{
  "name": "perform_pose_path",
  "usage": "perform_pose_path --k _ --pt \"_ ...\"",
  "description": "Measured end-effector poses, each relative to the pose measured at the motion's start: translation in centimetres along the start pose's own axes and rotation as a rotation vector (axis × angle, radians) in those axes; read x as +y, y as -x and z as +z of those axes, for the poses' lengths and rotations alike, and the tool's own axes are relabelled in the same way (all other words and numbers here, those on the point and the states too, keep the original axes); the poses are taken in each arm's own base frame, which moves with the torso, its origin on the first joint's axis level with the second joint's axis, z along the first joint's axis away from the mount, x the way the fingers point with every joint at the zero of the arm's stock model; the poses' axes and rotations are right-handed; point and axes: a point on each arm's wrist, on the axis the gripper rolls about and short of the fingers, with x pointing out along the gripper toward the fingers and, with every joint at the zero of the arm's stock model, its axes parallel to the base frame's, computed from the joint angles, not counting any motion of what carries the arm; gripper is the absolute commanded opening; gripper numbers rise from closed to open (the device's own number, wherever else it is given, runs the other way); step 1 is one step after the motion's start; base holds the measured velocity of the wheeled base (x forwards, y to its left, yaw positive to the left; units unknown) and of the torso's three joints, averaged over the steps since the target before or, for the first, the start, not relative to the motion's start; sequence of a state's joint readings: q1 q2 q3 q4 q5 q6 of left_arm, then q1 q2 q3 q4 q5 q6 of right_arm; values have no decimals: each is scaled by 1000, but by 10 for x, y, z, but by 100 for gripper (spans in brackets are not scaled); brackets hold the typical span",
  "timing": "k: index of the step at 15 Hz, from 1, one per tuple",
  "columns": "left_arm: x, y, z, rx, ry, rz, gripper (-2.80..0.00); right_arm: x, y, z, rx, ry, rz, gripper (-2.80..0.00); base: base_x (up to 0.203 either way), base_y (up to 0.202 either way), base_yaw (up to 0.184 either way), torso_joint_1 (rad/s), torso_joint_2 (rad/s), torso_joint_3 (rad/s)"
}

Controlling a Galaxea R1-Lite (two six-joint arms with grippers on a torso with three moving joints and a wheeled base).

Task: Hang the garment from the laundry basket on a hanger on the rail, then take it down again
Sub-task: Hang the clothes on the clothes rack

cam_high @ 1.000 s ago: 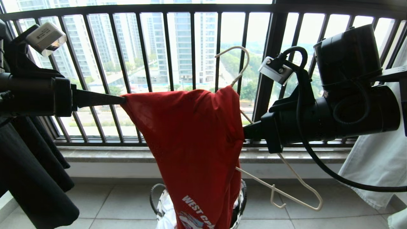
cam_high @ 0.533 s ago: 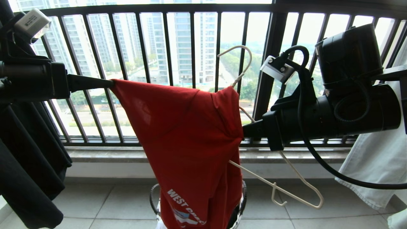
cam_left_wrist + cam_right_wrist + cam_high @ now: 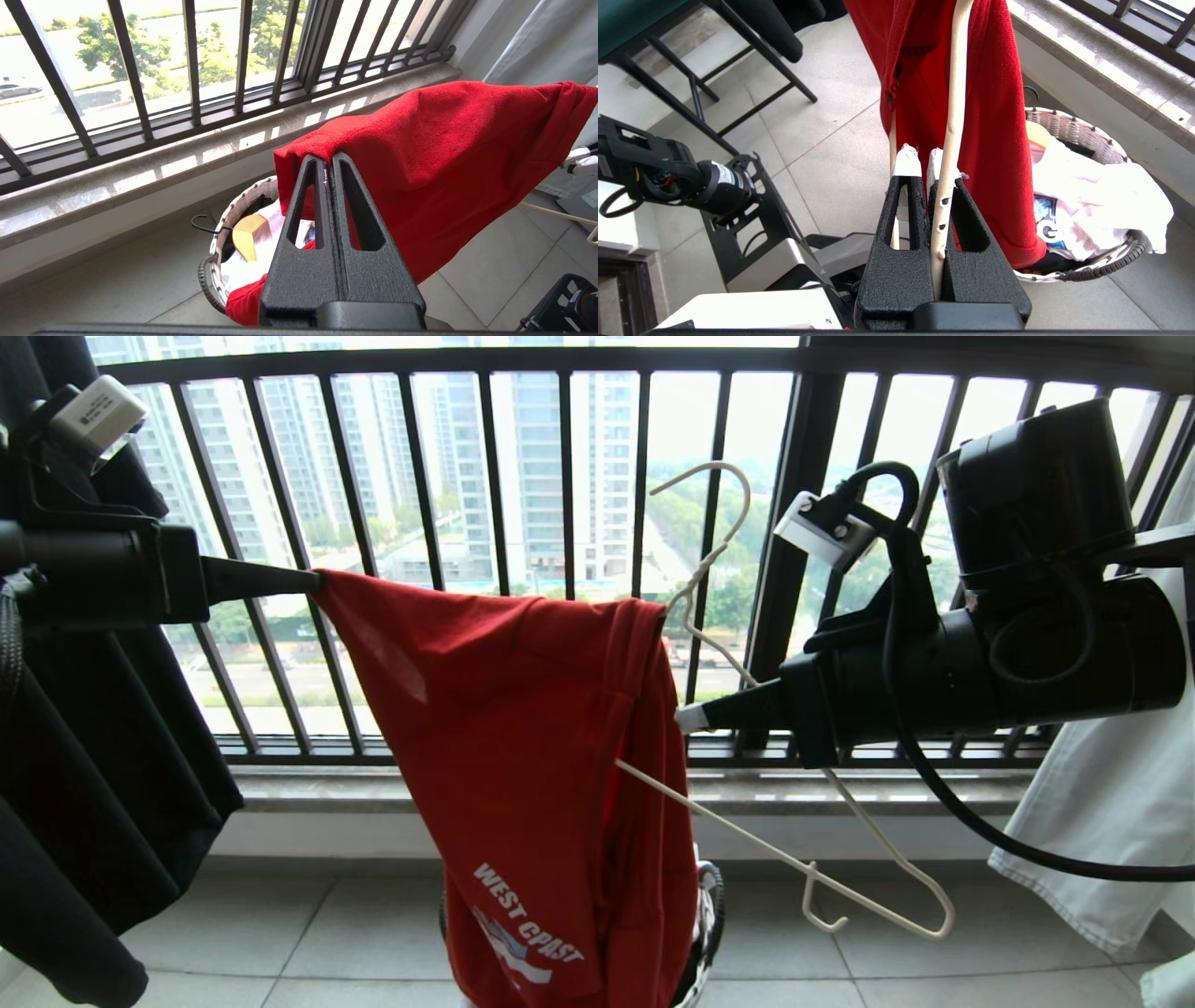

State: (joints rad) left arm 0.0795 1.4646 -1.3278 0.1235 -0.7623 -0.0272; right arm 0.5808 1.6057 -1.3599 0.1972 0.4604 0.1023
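Red garment (image 3: 523, 728) stretched taut, left gripper (image 3: 313, 581) pinching its edge, right gripper (image 3: 686, 719) clamped on hanger (image 3: 794, 868), apparently half-inserted

A high-rise apartment's laundry balcony: a black railing (image 3: 495, 551) with tower blocks beyond it, a stone sill and tiled floor (image 3: 308, 933) below it, hanging curtains beside it.

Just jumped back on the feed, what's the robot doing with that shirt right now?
It is holding both pieces up in front of the balcony railing. The left gripper is shut on one edge of the red T-shirt, and the right gripper is shut on the wire hanger. One hanger arm is inside the shirt; the other sticks out. The laundry basket stands below.
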Motion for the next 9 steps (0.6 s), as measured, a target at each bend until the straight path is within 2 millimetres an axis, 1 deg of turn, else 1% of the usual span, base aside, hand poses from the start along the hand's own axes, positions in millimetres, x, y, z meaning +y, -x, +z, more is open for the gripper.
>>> perform_pose_path --k 7,9 --pt "5 -3 -1 10 10 7 -280 -1 3 2 -8 0 -6 -280 0 0 0 0 0 0" --pt "8 -6 0 14 13 31 -280 -1 4 2 -11 1 -6 -280 0 0 0 0 0 0"
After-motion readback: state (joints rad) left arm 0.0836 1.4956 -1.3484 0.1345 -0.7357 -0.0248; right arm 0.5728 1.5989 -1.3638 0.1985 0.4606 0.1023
